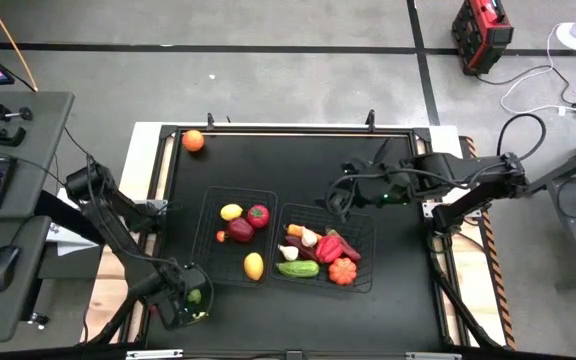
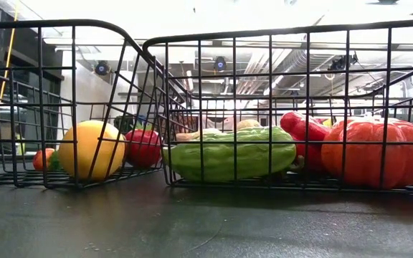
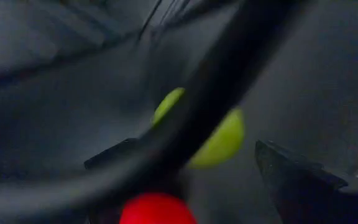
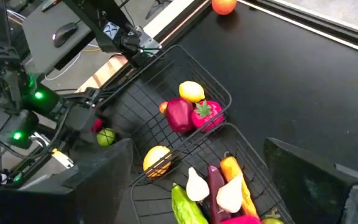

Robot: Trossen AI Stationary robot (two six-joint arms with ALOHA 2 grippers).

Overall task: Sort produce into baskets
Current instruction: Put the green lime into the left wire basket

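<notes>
Two black wire baskets sit side by side mid-table. The left basket holds two lemons, a dark red apple and a red pepper. The right basket holds a cucumber, a pumpkin, a red pepper, garlic and more. An orange lies at the table's far left. My left gripper is open at the near left corner. Its fingers stand on either side of a round green fruit, with a small red piece beside it. My right gripper is open and empty above the right basket's far edge.
A dark cable crosses in front of the green fruit in the left wrist view. A raised black frame runs along the table's edges. Bare black table lies between the baskets and the far edge.
</notes>
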